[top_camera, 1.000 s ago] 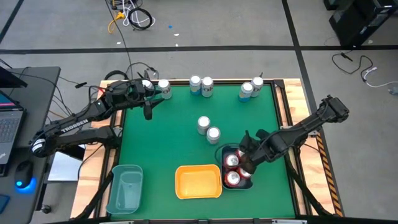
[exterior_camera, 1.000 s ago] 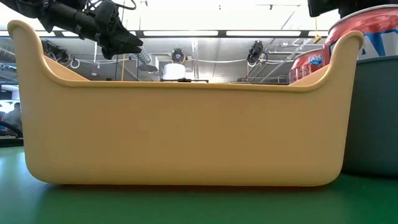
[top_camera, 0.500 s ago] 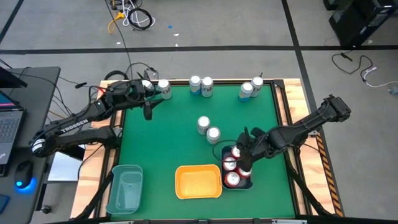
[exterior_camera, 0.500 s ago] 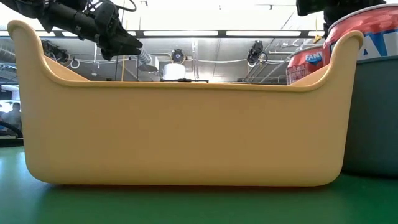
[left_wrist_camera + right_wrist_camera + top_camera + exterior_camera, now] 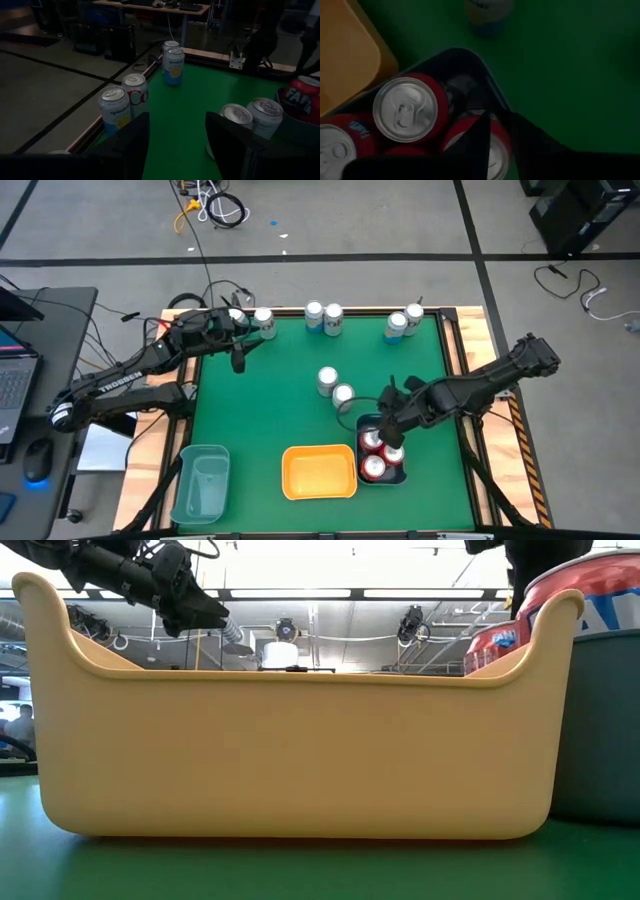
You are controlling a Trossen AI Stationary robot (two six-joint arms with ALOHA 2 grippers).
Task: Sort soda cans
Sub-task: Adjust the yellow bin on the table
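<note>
Four red soda cans (image 5: 373, 468) stand in a dark bin (image 5: 399, 476) at the table's near right. My right gripper (image 5: 498, 131) hovers just above them, pointing steeply down, open by a narrow gap and holding nothing. Two silver cans (image 5: 343, 396) stand mid-table just beyond the bin. Several more silver cans (image 5: 333, 319) line the far edge. My left gripper (image 5: 177, 145) waits open and level at the far left corner, facing the cans along that edge (image 5: 114, 107).
An empty yellow bin (image 5: 319, 471) sits at the near edge beside the dark bin, and a teal bin (image 5: 202, 483) stands at the near left. In the low view the yellow bin's wall (image 5: 300, 750) blocks most of the table. Green mat lies bare between the left arm and the middle cans.
My right gripper has risen from the red cans in the dark bin and drifted a little toward the table's far edge. The cans have stayed standing in the bin.
</note>
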